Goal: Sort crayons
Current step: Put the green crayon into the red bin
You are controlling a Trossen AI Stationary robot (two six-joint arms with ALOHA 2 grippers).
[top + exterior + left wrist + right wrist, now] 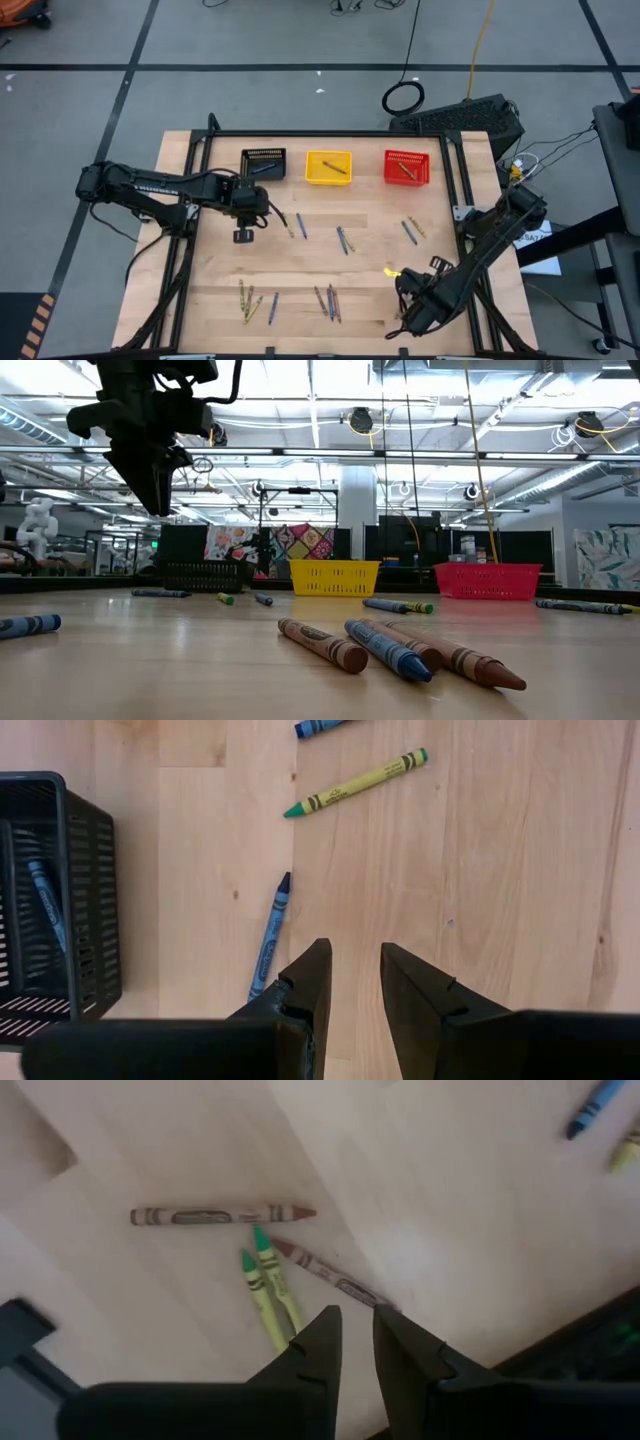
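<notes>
1. Wooden plank table (360, 270) with a black frame, strewn with thin paper-wrapped crayons (343, 240), blue, brown and yellow-green
2. Three slatted plastic bins along the far edge: black bin (264, 163), yellow bin (328, 166), red bin (406, 167), each with a crayon inside
3. Left gripper (352, 982) hangs above bare wood near the black bin, fingers parted, empty
4. Right gripper (356, 1342) hovers at the near right, fingers narrowly apart, gripping nothing
5. Grey floor surrounds the table

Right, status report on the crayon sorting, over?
Left gripper open, empty, near black bin. Right gripper open above loose crayons. Most lie unsorted. Nothing blocking.
</notes>
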